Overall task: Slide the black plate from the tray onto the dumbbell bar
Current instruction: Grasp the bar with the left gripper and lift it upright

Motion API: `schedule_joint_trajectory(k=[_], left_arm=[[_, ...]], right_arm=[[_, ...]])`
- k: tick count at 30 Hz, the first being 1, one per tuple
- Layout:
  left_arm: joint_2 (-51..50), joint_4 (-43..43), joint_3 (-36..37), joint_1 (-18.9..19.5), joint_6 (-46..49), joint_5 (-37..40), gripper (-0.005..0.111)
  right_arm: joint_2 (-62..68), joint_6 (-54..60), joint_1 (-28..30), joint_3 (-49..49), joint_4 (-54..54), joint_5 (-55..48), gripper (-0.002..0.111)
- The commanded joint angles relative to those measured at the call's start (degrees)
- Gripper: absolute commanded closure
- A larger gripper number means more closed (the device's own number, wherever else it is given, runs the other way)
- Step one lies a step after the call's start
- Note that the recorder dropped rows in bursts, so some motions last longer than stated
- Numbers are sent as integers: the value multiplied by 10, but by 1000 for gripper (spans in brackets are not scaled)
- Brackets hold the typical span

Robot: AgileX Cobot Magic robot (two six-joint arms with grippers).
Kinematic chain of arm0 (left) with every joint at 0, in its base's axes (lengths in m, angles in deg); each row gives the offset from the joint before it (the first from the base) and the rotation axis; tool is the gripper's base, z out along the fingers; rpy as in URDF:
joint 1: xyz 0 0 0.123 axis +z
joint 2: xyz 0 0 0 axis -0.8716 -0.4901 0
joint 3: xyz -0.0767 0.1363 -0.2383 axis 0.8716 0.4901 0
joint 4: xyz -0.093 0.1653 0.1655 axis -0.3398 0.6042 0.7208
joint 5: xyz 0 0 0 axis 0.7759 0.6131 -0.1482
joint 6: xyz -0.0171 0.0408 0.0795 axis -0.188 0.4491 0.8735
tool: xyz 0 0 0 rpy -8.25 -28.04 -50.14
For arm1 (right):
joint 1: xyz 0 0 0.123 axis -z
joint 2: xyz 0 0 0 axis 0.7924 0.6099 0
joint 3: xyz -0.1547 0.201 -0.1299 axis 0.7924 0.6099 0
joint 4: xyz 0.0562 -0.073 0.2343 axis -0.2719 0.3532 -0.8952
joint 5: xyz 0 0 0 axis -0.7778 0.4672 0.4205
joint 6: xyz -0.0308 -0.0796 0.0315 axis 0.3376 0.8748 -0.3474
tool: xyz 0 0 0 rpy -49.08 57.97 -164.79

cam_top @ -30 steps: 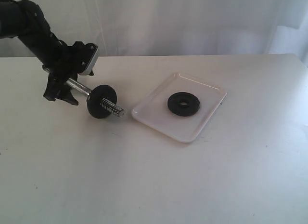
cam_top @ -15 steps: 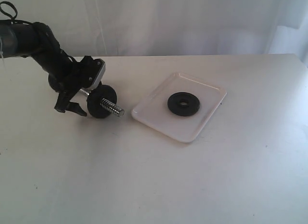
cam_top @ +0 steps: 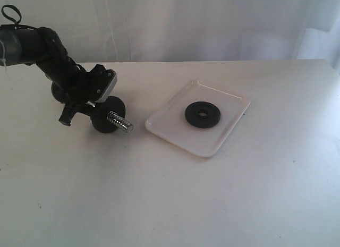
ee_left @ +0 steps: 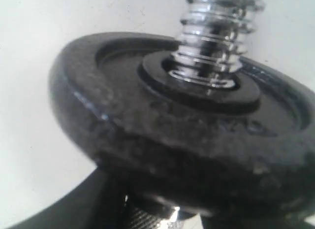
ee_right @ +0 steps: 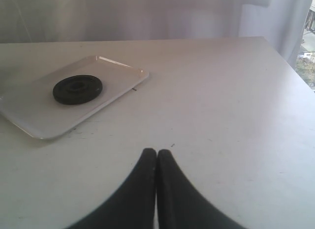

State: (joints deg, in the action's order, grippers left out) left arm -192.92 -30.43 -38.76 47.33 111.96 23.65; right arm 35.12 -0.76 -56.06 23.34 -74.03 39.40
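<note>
Left gripper [cam_top: 79, 106] clamps the dumbbell bar [cam_top: 119, 122]; right gripper [ee_right: 156, 155] is closed, empty.
Black plate [cam_top: 202, 115] lies in the tray [cam_top: 159, 125], frame centre, right of the bar.

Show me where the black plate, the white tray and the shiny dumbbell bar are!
black plate [cam_top: 202, 115], exterior view, on its flat ring.
white tray [cam_top: 167, 122], exterior view, on its bare near-left floor.
dumbbell bar [cam_top: 120, 121], exterior view, on its threaded end.

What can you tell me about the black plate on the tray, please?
The black plate is a small, flat, matte disc with a round central hole inside a sunken ring. It lies flat near the middle of the glossy white tray, clear of the rim. Nothing else touches it; neither gripper is near it.
</note>
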Motion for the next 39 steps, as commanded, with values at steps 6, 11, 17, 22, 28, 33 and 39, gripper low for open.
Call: schedule_joint_trajectory(k=[6, 11, 17, 22, 28, 33, 39], left_arm=[[1, -8, 4, -1, -124, 53, 107], [11, -1, 4, -4, -191, 82, 107], [21, 36, 4, -36, -238, 125, 107], [31, 36, 4, -58, -257, 134, 107], [42, 30, 4, -67, -275, 184, 107], [51, -20, 4, -67, -286, 202, 107], [72, -86, 4, -67, -284, 218, 107]], right_arm=[[-2, -2, 3, 3, 4, 6, 108], [-2, -2, 3, 3, 4, 6, 108], [-2, -2, 3, 3, 4, 6, 108], [-2, -2, 3, 3, 4, 6, 108], [-2, -2, 3, 3, 4, 6, 108], [-2, -2, 3, 3, 4, 6, 108], [-2, -2, 3, 3, 4, 6, 108]])
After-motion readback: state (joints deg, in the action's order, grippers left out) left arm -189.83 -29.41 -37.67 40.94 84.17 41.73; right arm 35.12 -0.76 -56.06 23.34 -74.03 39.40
